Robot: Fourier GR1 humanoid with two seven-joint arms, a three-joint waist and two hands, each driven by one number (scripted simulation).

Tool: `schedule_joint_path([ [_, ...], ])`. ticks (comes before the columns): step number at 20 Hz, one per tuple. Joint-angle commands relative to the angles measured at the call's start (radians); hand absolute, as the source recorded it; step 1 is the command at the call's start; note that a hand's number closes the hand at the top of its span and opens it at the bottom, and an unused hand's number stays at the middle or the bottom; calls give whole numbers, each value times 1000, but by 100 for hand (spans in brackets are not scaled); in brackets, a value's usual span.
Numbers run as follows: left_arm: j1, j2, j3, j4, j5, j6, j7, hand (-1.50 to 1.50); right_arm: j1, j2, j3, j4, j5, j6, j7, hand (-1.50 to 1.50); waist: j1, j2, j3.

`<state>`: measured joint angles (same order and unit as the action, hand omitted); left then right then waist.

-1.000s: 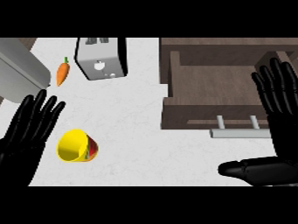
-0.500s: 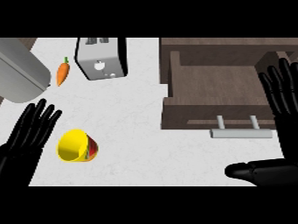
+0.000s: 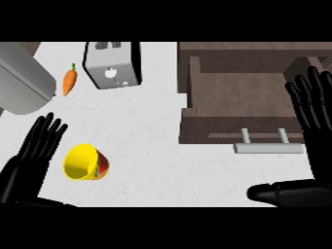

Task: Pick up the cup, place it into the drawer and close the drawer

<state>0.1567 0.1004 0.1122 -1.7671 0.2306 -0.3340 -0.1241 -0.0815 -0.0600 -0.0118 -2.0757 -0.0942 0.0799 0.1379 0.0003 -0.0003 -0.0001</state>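
Your right hand (image 3: 325,127) stands open at the view's right edge, fingers straight and spread over the drawer's right side, thumb stretched leftward below. Across the white counter (image 3: 161,146), the wooden drawer (image 3: 191,82) is pulled out, its bare brown floor showing between its walls. A grey curved body (image 3: 14,80) fills the upper left corner. Your left hand (image 3: 28,165) is open low at the left, fingers straight, just beside the cup. The toaster (image 3: 112,65) sits at the top. The cup (image 3: 85,162) stands upright on the counter, well apart from the drawer, yellow inside showing. The drawer's grey handle (image 3: 269,147) juts forward; a carrot (image 3: 68,82) lies beside the toaster.
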Motion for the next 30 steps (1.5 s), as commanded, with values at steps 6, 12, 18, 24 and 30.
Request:
schedule_joint_path([
  [6,-19,43,64,245,-52,-85,-186,-150,-26,-15,-42,40,-42,25,-22,-150,0,0,0],
  [12,-106,43,72,447,-125,-69,-293,-150,-44,-25,-39,56,-34,37,-27,-150,-1,1,0],
  [18,-92,48,71,574,-170,-85,-424,-150,-24,-45,-86,69,-92,72,-37,-150,-1,1,0],
  [24,-206,28,84,688,-174,-18,-457,-150,-15,-2,-17,72,-6,33,-56,-150,-1,0,0],
  [30,-246,98,116,845,-183,-61,-538,-150,-118,-16,-38,17,-42,-16,104,-150,0,1,0],
])
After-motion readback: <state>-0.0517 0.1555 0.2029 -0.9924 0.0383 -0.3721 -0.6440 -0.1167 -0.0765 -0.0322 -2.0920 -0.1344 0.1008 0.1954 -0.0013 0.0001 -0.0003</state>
